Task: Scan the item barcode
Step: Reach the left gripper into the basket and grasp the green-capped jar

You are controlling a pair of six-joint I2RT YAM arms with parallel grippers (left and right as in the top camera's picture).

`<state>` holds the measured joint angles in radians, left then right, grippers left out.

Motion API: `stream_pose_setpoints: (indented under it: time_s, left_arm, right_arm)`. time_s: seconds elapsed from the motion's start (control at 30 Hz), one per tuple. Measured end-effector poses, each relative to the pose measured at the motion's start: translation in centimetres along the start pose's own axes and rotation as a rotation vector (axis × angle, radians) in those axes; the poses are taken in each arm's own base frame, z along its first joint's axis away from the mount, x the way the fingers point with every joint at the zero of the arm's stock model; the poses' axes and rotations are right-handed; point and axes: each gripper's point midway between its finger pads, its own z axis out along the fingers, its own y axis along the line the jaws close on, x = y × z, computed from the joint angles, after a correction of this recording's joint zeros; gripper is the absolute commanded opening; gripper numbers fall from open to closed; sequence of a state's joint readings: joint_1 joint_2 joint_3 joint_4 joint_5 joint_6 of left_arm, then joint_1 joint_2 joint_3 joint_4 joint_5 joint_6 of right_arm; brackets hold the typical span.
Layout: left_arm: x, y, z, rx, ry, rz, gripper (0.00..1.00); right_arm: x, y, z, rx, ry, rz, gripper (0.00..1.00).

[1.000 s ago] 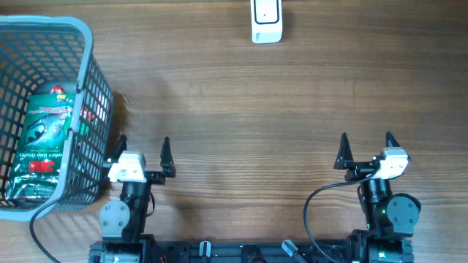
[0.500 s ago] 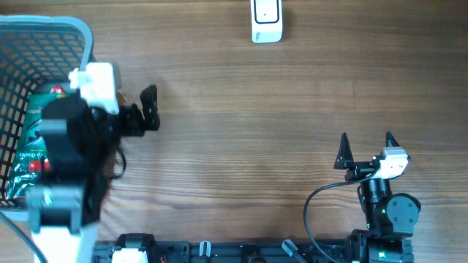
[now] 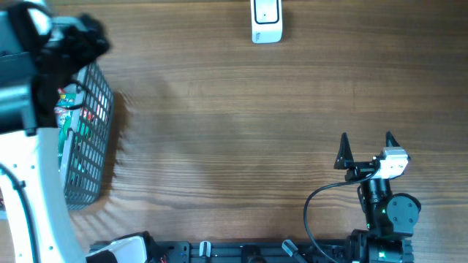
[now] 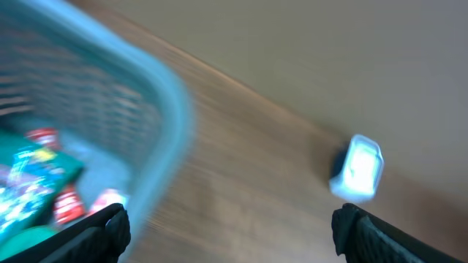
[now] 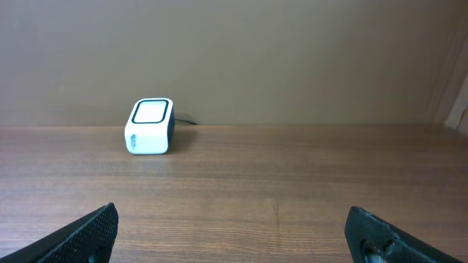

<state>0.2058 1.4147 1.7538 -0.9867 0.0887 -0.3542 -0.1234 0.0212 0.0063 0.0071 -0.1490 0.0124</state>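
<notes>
Looks like a mock shop checkout set up in a lab. Pairs a white barcode scanner (image 3: 266,20) at the far edge of a wood-grain table (image 3: 241,124) with a grey-blue shopping basket (image 3: 93,139) of packaged goods (image 4: 33,179) at the left. Backs onto a bare beige wall (image 5: 292,51); carries a black mounting rail (image 3: 241,253) along the near edge.

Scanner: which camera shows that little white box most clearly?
The right wrist view: the scanner stands whole and sharp on the table. In the overhead view, the scanner is seen from above and cut off by the frame's top edge. In the left wrist view, the scanner is only a blur.
</notes>
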Motion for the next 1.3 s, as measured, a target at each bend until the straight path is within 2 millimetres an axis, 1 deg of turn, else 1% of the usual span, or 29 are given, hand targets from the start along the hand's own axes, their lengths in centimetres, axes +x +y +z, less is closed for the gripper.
stream_pose_setpoints:
  time_s: [0.03,0.1,0.13,0.17,0.2,0.23,0.27,0.3,0.33,0.37,0.43,0.47,0.5,0.53,0.6,0.67,0.7,0.77,0.93,1.03,1.1,1.3]
  left_arm:
    - [-0.5,1.9,-0.3,-0.048,-0.007,-0.063,0.89]
    - [-1.0,7.7,-1.2,-0.195,-0.017,-0.227,0.89]
    - [-1.0,9.7,-1.7,-0.251,-0.023,-0.282,0.89]
    - [-0.5,12.4,-2.6,-0.327,-0.016,-0.356,0.89]
    - [-0.2,14.5,-3.4,-0.386,-0.019,-0.418,0.89]
    - [0.3,17.1,-4.4,-0.457,-0.02,-0.491,0.89]
    - [0.5,18.2,-4.6,-0.481,-0.028,-0.52,0.9]
    - [1.1,18.9,-4.5,-0.499,-0.017,-0.539,0.9]
    - [2.3,20.3,-4.1,-0.53,0.009,-0.567,0.9]
    - [3.5,21.3,-3.2,-0.554,0.04,-0.584,0.89]
    - [5.7,22.6,-0.9,-0.572,0.114,-0.6,0.89]
    - [6.7,23.1,0.3,-0.579,0.158,-0.606,0.89]
    - [7.9,23.6,1.9,-0.584,0.219,-0.604,0.89]
    - [8.6,23.5,3.3,-0.582,0.263,-0.589,0.9]
    - [9.4,22.8,4.9,-0.567,0.312,-0.551,0.94]
    - [10.4,21.7,7.1,-0.549,0.373,-0.503,1.0]
    - [11.0,21.3,8.3,-0.542,0.401,-0.481,1.0]
    - [12.1,21.2,9.6,-0.544,0.447,-0.469,1.0]
    - [13.3,21.7,10.9,-0.55,0.497,-0.478,1.0]
    - [14.2,20.6,11.4,-0.544,0.537,-0.45,1.0]
    - [14.7,20.4,11.7,-0.548,0.557,-0.442,1.0]
    - [15.1,20.8,11.5,-0.571,0.567,-0.436,1.0]
  right_arm:
    - [0.0,0.0,0.0,0.0,0.0,0.0,1.0]
    - [0.0,0.0,0.0,0.0,0.0,0.0,1.0]
    - [0.0,0.0,0.0,0.0,0.0,0.0,1.0]
    - [0.0,0.0,0.0,0.0,0.0,0.0,1.0]
    - [0.0,0.0,0.0,0.0,0.0,0.0,1.0]
    - [0.0,0.0,0.0,0.0,0.0,0.0,1.0]
    - [0.0,0.0,0.0,0.0,0.0,0.0,1.0]
    - [0.0,0.0,0.0,0.0,0.0,0.0,1.0]
    - [0.0,0.0,0.0,0.0,0.0,0.0,1.0]
    - [0.0,0.0,0.0,0.0,0.0,0.0,1.0]
    - [0.0,0.0,0.0,0.0,0.0,0.0,1.0]
    - [0.0,0.0,0.0,0.0,0.0,0.0,1.0]
    - [0.0,0.0,0.0,0.0,0.0,0.0,1.0]
    - [0.0,0.0,0.0,0.0,0.0,0.0,1.0]
    - [0.0,0.0,0.0,0.0,0.0,0.0,1.0]
    - [0.0,0.0,0.0,0.0,0.0,0.0,1.0]
    - [0.0,0.0,0.0,0.0,0.0,0.0,1.0]
    - [0.0,0.0,0.0,0.0,0.0,0.0,1.0]
    - [0.0,0.0,0.0,0.0,0.0,0.0,1.0]
    - [0.0,0.0,0.0,0.0,0.0,0.0,1.0]
    - [0.0,0.0,0.0,0.0,0.0,0.0,1.0]
    - [0.0,0.0,0.0,0.0,0.0,0.0,0.99]
